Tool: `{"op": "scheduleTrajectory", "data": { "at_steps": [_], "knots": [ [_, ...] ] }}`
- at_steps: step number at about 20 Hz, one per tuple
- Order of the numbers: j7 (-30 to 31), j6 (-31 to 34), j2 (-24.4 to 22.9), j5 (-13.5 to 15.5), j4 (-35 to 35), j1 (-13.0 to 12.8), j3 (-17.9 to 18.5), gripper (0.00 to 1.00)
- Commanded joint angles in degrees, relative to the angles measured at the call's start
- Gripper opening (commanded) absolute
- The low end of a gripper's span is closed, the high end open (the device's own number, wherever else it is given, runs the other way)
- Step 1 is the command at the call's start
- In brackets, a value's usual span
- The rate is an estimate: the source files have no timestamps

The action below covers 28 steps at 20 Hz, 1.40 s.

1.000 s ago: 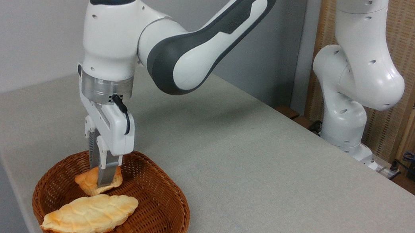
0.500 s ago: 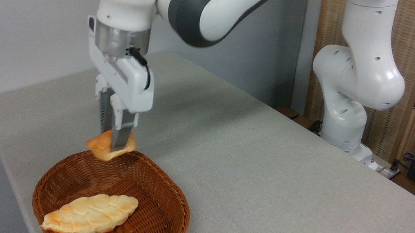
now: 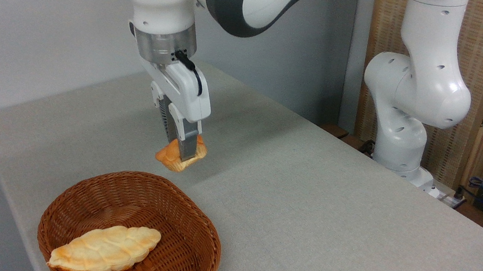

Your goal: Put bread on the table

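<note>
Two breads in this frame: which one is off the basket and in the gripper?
The small golden-orange bun, pinched in the gripper above the table. The longer, paler braided loaf lies in the wicker basket.

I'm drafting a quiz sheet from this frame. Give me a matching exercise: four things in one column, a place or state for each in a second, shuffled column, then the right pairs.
Things:
1. small bun
2. braided loaf
3. wicker basket
4. tool

Places or states:
A. stands on the grey table near its front left corner
B. lies inside the basket
C. held in the air above the cloth
D. points down, shut on the bread

Pairs: 1-C, 2-B, 3-A, 4-D
</note>
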<state>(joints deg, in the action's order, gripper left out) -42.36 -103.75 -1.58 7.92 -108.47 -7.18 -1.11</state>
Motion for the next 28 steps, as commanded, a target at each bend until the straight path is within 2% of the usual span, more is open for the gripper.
{"op": "scheduleTrajectory", "data": {
  "at_steps": [1,3,8,20,23,28],
  "knots": [
    [-1.1,1.0,-0.1,0.4,-1.8,-1.3,0.1,0.96],
    [-1.1,1.0,0.1,0.2,-2.0,-1.7,0.1,1.0],
    [-1.1,0.9,0.9,0.2,-2.1,-2.5,0.1,1.0],
    [-1.1,0.5,0.6,0.2,-1.8,-2.4,0.2,1.0],
    [-1.0,-0.2,0.3,-0.4,-1.2,-2.4,0.5,1.0],
    [0.5,-5.1,-0.1,-1.1,0.8,-1.9,1.0,1.0]
  ]
}}
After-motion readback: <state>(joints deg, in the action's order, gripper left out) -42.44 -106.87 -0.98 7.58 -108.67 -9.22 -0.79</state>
